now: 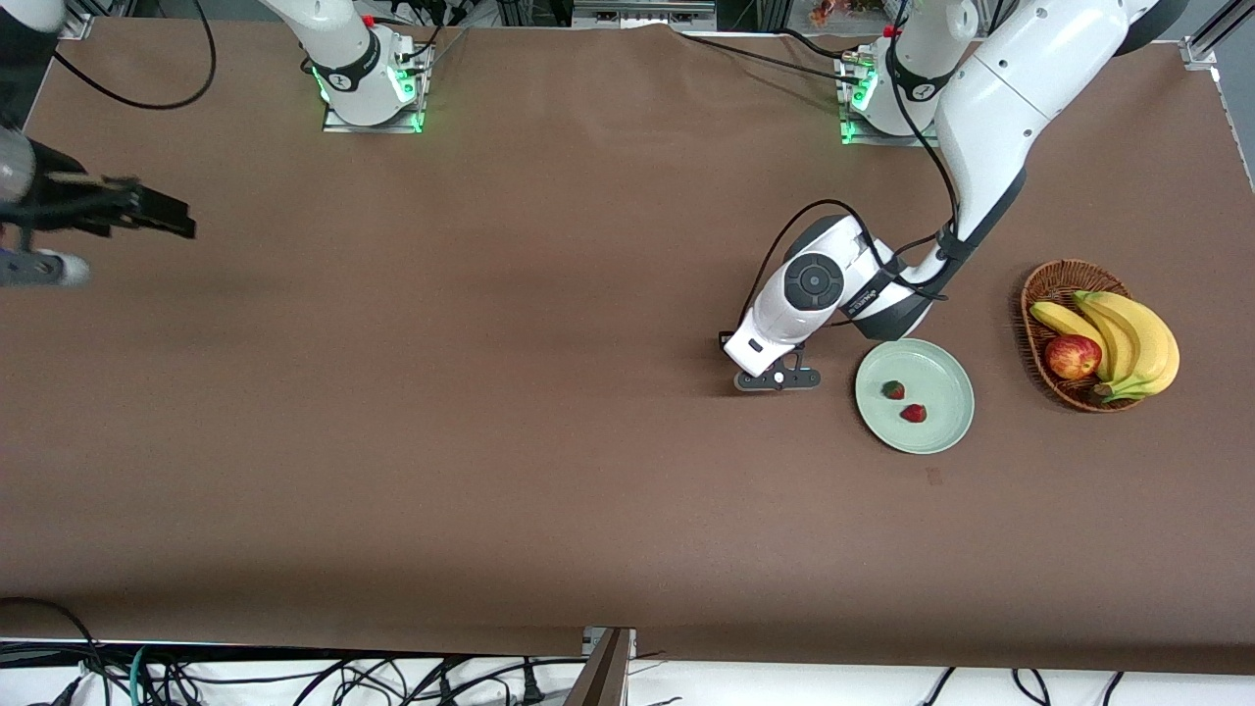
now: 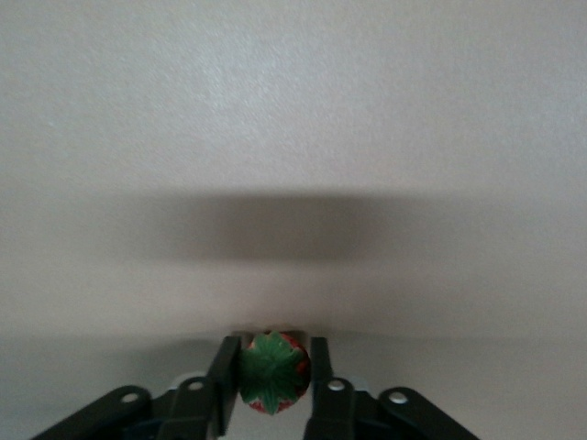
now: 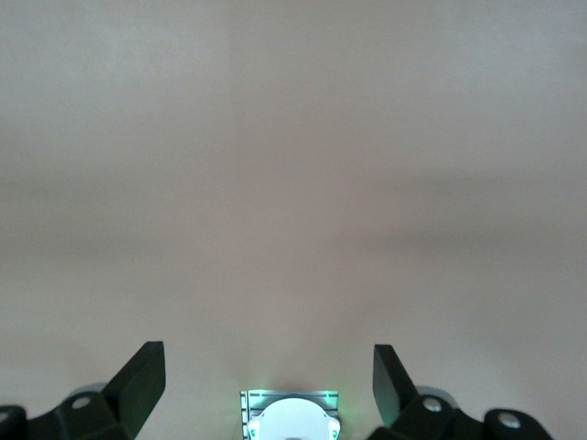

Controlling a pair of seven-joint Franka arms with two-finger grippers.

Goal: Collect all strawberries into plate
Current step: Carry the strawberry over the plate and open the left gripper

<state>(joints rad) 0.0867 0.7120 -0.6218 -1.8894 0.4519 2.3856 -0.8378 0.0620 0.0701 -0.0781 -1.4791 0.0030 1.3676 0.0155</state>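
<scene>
Mint-green and shallow, the plate point(image 1: 936, 431) sits toward the left arm's end of the table with two strawberries point(image 1: 893, 390) point(image 1: 914, 414) resting in it, and at its three o'clock we spot a wicker basket point(image 1: 1040, 295) of bananas point(image 1: 1137, 335) and an apple point(image 1: 1072, 356). At the plate's nine o'clock we find the left gripper point(image 2: 271, 376) low over the brown table point(image 1: 490, 392), fingers point(image 2: 223, 371) pinched onto a third strawberry point(image 2: 271, 371), leafy top facing the wrist camera. We see the right gripper point(image 3: 269, 371) moving with its jaws spread wide and empty over the right arm's end.

High front camera faces the bases; wrist cameras look down at the table point(image 1: 490, 441)
</scene>
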